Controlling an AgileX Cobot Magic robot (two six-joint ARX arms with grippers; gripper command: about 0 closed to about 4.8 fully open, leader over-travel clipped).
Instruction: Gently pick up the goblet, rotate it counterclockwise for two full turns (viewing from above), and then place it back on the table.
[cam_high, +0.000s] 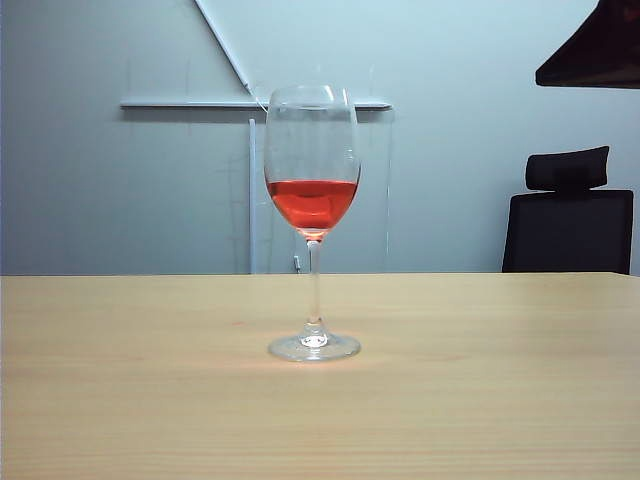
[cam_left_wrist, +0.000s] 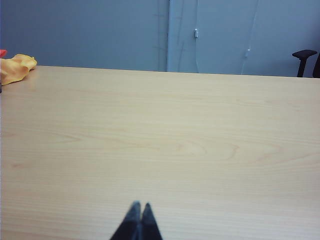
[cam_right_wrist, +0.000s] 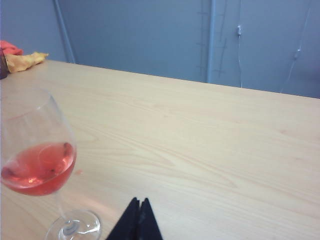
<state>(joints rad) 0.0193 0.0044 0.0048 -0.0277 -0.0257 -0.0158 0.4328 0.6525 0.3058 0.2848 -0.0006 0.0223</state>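
Right gripper (cam_right_wrist: 139, 202): jaws fully closed, tips pressed together, holding nothing, poised high above the table (cam_right_wrist: 210, 150) off to the side of the goblet without touching it. Left gripper (cam_left_wrist: 139, 206): jaws likewise closed tip to tip, empty, over bare tabletop. Goblet (cam_high: 313, 222): upright on the table near its middle in the exterior view, foot flat on the surface, red liquid filling the lower part of the bowl. Far edge: crumpled yellow cloth (cam_left_wrist: 16, 67). Beyond the table: black chair (cam_high: 568, 215) against the grey wall (cam_high: 120, 190).
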